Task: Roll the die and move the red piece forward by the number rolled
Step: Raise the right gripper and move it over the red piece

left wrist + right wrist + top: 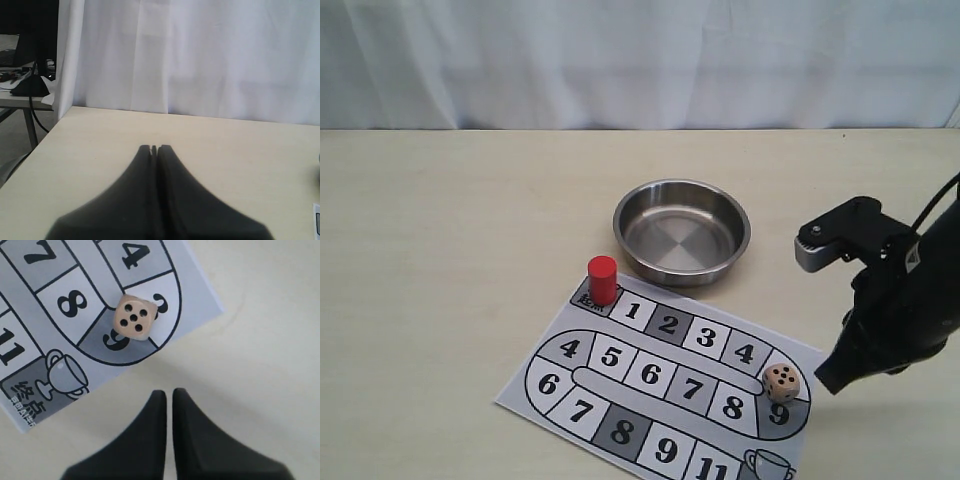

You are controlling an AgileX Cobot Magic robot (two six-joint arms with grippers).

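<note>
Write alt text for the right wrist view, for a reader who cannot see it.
A pale die showing five pips on top lies on the printed number board, at the curved end of the track, partly covering the 9. The right gripper, its fingers nearly together and holding nothing, is over the table beside the board, apart from the die.

Bright, even, diffuse light; soft short shadows beside red piece (603,280) and die (781,383). Mild sheen inside steel bowl (681,232). Close to lens, left tool (154,148) and right tool (165,392) blurred (bench (440,250) is sharp). White curtain (620,60) slightly washed out.
</note>
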